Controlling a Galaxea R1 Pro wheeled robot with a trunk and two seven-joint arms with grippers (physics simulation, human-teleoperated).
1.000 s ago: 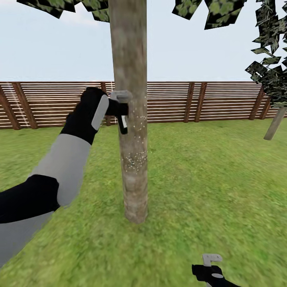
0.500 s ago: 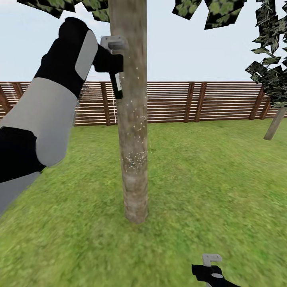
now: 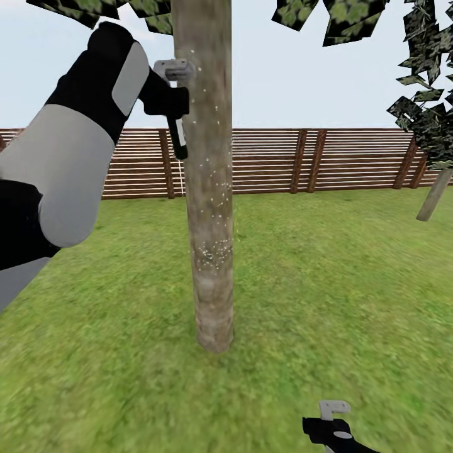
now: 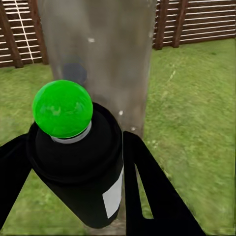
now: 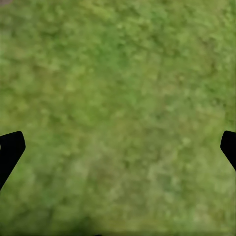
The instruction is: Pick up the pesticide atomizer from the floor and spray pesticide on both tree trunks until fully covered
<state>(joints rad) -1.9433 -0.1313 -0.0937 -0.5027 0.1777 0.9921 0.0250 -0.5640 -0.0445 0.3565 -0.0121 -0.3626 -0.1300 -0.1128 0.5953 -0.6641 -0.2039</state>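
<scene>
Pesticide atomizer [image 3: 178,129], a small dark bottle with a white label, hangs in the left claw [image 3: 168,100] high against the near tree trunk [image 3: 207,189], just beside its left edge and level with the top of the fence. In the left wrist view the bottle [image 4: 81,167] sits clamped between the two black fingers [image 4: 152,191], its bright green dot [image 4: 62,108] on top, with the pale trunk [image 4: 105,54] close in front of it. So the left claw is clenched on the atomizer, the arm raised with its grey and black forearm [image 3: 69,157] crossing the upper left of the head view.

White specks dot the mottled bark [image 3: 214,251], thickest in a patch at mid height and scattered thinly above it toward the bottle's level. The trunk stands upright in the green lawn [image 3: 327,283], with the brown slatted fence [image 3: 314,160] behind it. A second tree's trunk [image 3: 434,195] leans at the far right, well apart from the first, under dark leaves [image 3: 428,119].

The right claw [image 3: 333,418] hangs low near the bottom edge of the head view, over grass. In the right wrist view its two black fingertips [image 5: 11,147] sit spread wide at either side with only lawn [image 5: 118,113] between them, so it is released and holds nothing.
</scene>
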